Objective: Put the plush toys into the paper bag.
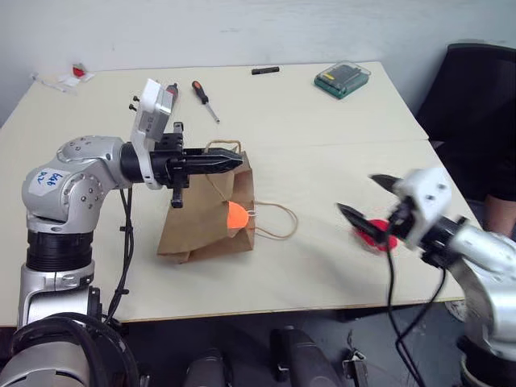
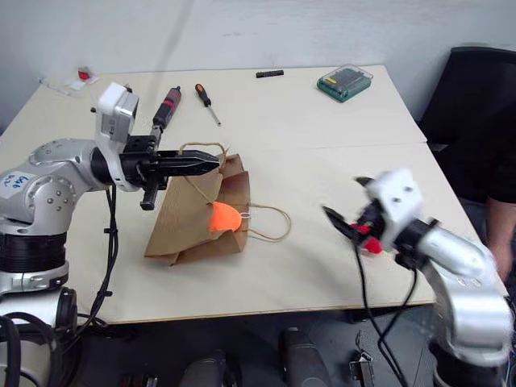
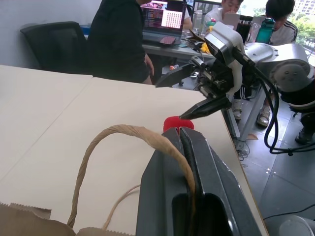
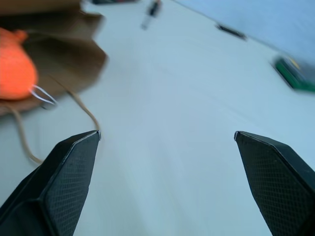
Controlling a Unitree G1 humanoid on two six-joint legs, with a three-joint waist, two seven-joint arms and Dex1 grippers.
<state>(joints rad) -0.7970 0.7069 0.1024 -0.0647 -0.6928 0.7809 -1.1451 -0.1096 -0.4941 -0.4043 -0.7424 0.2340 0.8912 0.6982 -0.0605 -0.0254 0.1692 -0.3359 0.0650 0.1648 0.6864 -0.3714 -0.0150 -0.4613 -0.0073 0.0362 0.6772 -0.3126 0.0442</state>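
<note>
The brown paper bag (image 1: 201, 226) lies left of the table's middle. My left gripper (image 1: 236, 162) is shut on one of its cord handles (image 3: 123, 132) and holds the mouth up. The orange plush toy (image 1: 235, 214) sits in the bag's mouth, and the other handle (image 1: 278, 222) trails on the table. The red plush toy (image 1: 376, 235) lies on the table to the right, partly hidden by my right hand. My right gripper (image 1: 355, 192) is moving fast above the table, open wide with nothing between its fingers (image 4: 74, 162).
Behind the bag lie a screwdriver (image 1: 205, 100), a second one (image 2: 167, 107) and a black marker (image 1: 264, 70). A green case (image 1: 343, 79) sits at the back right. A black chair (image 1: 476, 97) stands off the right edge, with people at desks (image 3: 123, 39) beyond.
</note>
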